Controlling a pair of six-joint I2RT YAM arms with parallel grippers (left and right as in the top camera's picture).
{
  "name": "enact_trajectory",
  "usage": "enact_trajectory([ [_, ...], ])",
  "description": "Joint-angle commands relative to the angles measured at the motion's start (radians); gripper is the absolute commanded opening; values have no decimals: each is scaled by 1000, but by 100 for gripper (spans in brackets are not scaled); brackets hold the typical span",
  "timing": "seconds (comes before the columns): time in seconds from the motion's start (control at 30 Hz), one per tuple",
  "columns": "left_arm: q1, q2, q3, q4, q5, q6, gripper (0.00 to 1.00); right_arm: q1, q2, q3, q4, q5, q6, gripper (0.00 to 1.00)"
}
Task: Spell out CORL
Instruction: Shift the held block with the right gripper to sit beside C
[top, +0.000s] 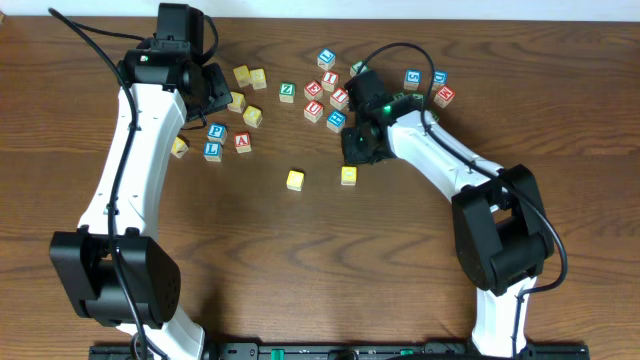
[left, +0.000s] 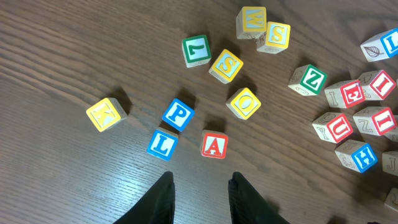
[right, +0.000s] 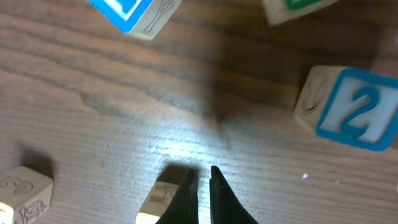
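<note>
Left gripper (left: 200, 190) open, empty, above blue L block (left: 162, 144). Mid-table: yellow block (top: 295, 179), second yellow block (top: 348, 176) apart, letters unreadable; prob. C, O placed. Right gripper (right: 201, 180) near-closed, empty, by second. Next: find R, extend row.

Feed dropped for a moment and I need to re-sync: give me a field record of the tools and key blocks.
left tool: open, empty, near L block and A block
right tool: almost shut, empty, pale block beside it
O block: yellow, left cluster
mid-table: first yellow block, second yellow block, apart, letters unreadable
</note>
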Motion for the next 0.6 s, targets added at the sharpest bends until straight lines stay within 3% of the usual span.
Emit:
enact_trajectory([
  [0.0,0,12,1,-4,-10,13,29,34,-7,-4,4,-10,-15,3],
  [0.57,0,12,1,-5,-10,13,29,47,14,-7,-90,2,118,1],
])
